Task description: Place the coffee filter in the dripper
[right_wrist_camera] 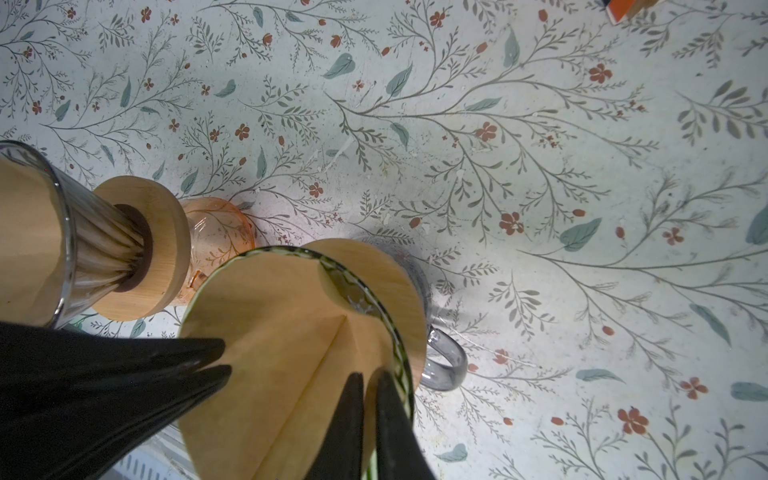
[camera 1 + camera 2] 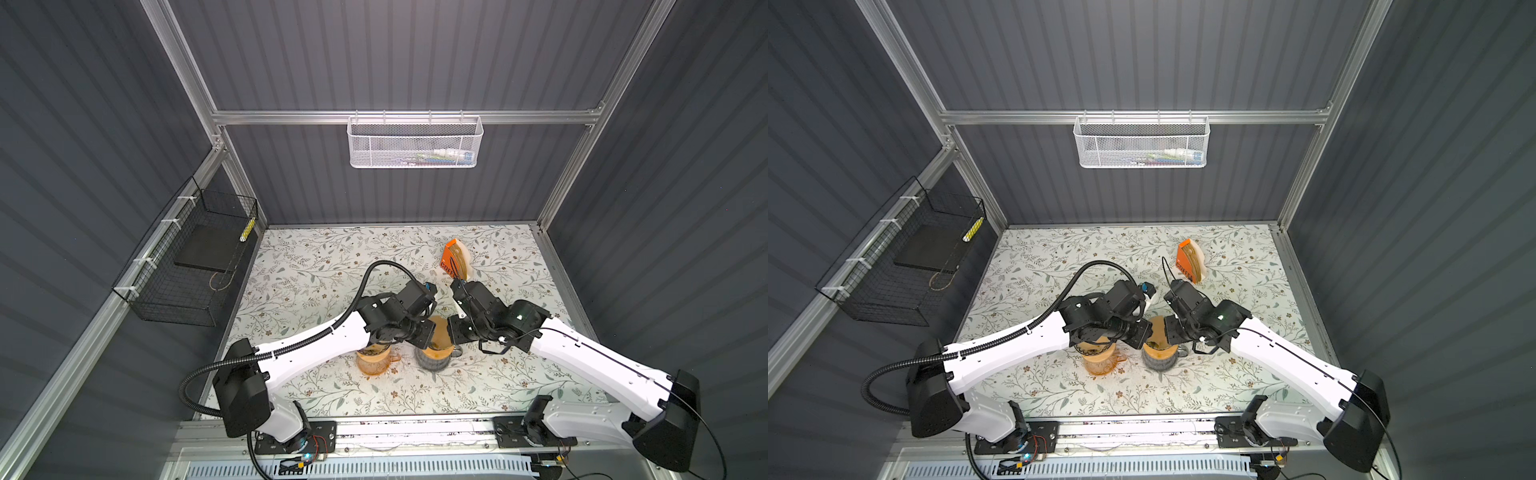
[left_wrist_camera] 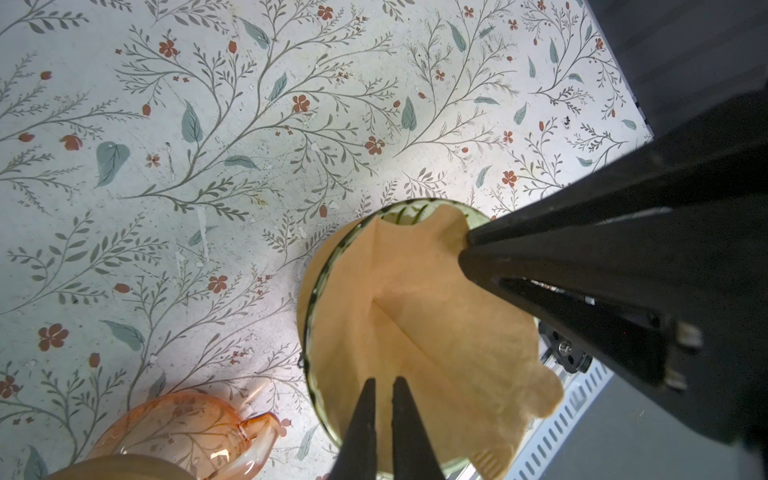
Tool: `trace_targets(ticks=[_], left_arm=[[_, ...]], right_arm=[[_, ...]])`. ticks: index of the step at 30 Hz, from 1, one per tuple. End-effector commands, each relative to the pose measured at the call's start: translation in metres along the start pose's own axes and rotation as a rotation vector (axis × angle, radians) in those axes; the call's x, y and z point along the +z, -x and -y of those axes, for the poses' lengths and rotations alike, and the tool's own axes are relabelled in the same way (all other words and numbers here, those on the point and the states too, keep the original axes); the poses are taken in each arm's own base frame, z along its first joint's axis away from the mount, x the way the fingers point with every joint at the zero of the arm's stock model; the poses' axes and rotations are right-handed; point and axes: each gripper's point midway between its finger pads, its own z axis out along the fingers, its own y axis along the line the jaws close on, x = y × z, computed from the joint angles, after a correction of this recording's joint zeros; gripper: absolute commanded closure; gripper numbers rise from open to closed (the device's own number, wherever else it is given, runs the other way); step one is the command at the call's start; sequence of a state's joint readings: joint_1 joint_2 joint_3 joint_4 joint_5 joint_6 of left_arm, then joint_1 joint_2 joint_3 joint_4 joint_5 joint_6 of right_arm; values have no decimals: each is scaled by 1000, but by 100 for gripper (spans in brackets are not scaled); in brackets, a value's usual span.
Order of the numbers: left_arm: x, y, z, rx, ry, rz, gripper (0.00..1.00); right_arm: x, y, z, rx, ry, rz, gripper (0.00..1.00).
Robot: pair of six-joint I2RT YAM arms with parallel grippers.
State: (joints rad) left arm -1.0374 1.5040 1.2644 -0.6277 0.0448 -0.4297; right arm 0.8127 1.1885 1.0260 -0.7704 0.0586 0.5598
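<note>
On the floral tabletop (image 3: 208, 124), we see the brown paper coffee filter (image 3: 436, 332) lying in the green-rimmed glass dripper (image 1: 353, 293). The left end effector (image 3: 384, 380) and the right end effector (image 1: 370, 376), both nearly closed, pinch its edge from opposite sides.

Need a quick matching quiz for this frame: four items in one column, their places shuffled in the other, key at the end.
Things:
1. coffee filter
2. orange filter box
3. white mesh basket
4. black wire basket

Places:
A. hangs from the back rail
B. mounted on the side wall, left in both top views
C. sits in the green-rimmed dripper
D. stands on the table, towards its far edge

Pairs: 1-C, 2-D, 3-A, 4-B
</note>
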Motion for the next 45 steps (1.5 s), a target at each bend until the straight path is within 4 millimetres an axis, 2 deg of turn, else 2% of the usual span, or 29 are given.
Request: trace_targets(ticks=[1, 12, 18, 29, 38, 42, 43, 45], left_arm=[[5, -3, -6, -13, 16, -16, 88], [3, 0, -6, -6, 21, -9, 88], [-3, 7, -5, -10, 22, 24, 88], [-22, 24, 1, -10, 10, 100, 86], [-38, 37, 5, -14, -2, 172, 77], [-51, 47, 1, -23, 24, 232, 74], [-55, 49, -2, -28, 41, 251, 74], [-64, 55, -10, -33, 85, 292, 73]], right_arm=[[-2, 5, 0, -18, -21, 7, 88], [-3, 8, 0, -23, -29, 14, 87], [-13, 13, -2, -21, -17, 38, 83], [-29, 22, -4, -19, 0, 86, 74], [-39, 28, -3, -13, 2, 122, 71], [-42, 31, -4, -12, 6, 140, 71], [-52, 35, -4, -10, 18, 175, 70], [-58, 39, 0, -9, 3, 206, 69]])
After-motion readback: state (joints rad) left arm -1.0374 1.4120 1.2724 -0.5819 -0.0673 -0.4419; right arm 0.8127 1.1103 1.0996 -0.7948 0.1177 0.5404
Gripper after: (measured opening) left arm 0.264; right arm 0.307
